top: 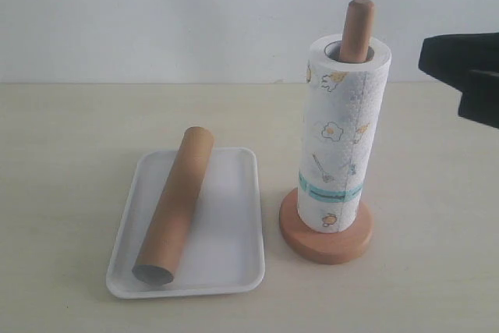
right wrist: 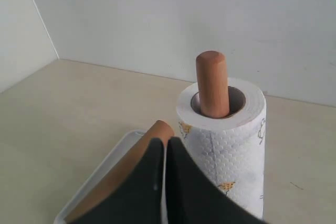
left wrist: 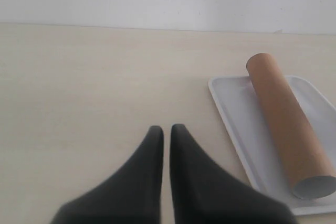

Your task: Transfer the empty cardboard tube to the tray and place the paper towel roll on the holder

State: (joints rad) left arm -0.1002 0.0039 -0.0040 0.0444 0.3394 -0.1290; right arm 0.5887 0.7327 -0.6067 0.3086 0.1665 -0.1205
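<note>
The brown cardboard tube [top: 175, 207] lies lengthwise in the white tray [top: 230, 267], its open end toward the front. The paper towel roll [top: 339, 138] stands upright over the wooden holder [top: 326, 241], whose dowel top pokes out above the roll. In the left wrist view my left gripper [left wrist: 166, 129] is shut and empty above bare table, beside the tray [left wrist: 231, 106] and tube [left wrist: 286, 121]. Over on the other side, my right gripper [right wrist: 166, 142] is also shut and empty, raised away from the roll [right wrist: 231, 145] and dowel [right wrist: 212, 83]; the exterior view shows only part of that arm [top: 466, 72] at the right edge.
A pale wall runs behind the light wooden table [top: 78, 154]. In the right wrist view the wall forms a corner at the far side.
</note>
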